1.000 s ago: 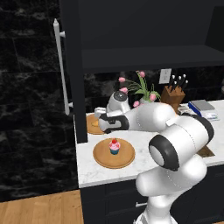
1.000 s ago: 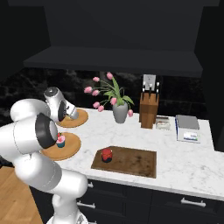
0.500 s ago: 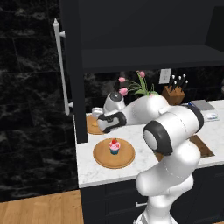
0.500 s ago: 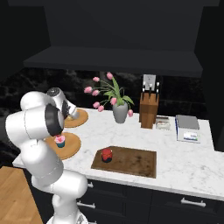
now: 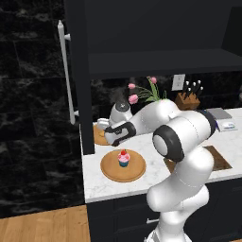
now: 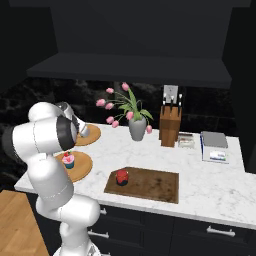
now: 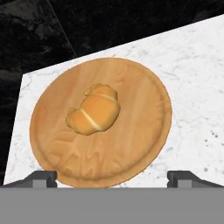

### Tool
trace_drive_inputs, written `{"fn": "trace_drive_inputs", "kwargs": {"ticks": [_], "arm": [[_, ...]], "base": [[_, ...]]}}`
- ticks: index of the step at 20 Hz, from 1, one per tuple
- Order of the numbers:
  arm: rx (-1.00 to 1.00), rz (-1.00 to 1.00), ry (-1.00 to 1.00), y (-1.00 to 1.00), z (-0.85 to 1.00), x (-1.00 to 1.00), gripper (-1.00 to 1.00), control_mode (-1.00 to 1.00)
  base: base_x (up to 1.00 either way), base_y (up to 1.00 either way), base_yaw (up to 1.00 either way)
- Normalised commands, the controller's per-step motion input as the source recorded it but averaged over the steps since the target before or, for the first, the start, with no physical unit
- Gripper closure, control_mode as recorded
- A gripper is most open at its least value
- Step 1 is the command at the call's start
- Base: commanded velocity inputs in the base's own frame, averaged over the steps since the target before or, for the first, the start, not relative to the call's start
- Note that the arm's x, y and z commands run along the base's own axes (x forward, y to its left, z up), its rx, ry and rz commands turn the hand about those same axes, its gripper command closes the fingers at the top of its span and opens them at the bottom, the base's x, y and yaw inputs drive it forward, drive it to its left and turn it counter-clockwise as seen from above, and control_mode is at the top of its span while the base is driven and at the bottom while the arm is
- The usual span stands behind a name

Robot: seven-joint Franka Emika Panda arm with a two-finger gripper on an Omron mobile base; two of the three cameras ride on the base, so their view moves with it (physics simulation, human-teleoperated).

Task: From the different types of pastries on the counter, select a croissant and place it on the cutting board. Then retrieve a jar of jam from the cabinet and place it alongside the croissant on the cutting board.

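Two pastries sit on separate round plates at the left end of the worktop point(image 6: 220, 185): the croissant point(image 7: 93, 114) on the far plate point(image 7: 144, 144) by the back wall, and the cupcake point(image 5: 123, 158) on the near plate point(image 5: 137, 171). The pincer point(image 7: 112, 177) hangs above the croissant with its tips spread wide and nothing between them; in the hand view both tips stand apart at the bottom edge, with the croissant ahead of them and a little to one side.

First risk, as I judge it: the pastry is not centred between the tips, so a straight descent could land one finger on its lumpy back and shove it across the plate rather than straddle it. Its crescent lies at a slant to the closing line, so a squeeze could catch only a tapered end and let it twist out. A descent too deep would strike the plate and slide it towards the wall.

The board point(image 6: 160, 186) lies well apart to the right, and a red jar point(image 6: 121, 176) already stands on its left end. A careless carry could clip the cupcake, or a sloppy release could knock the jar.
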Motion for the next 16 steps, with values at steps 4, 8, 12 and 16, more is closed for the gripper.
{"fn": "trace_drive_inputs", "kwargs": {"ticks": [4, 8, 12, 16], "arm": [[0.0, 0.0, 0.0, 0.0, -0.01, 0.07, -1.0, -1.0], [0.0, 0.0, 0.09, -0.02, -0.12, 0.64, -1.0, -1.0], [0.0, 0.0, 0.05, 0.0, -0.04, 0.31, -1.0, -1.0], [0.0, 0.0, 0.03, 0.06, -0.22, 0.12, -1.0, -1.0]], "base": [[0.0, 0.0, 0.0], [0.0, 0.0, 0.0], [0.0, 0.0, 0.0], [0.0, 0.0, 0.0]]}}
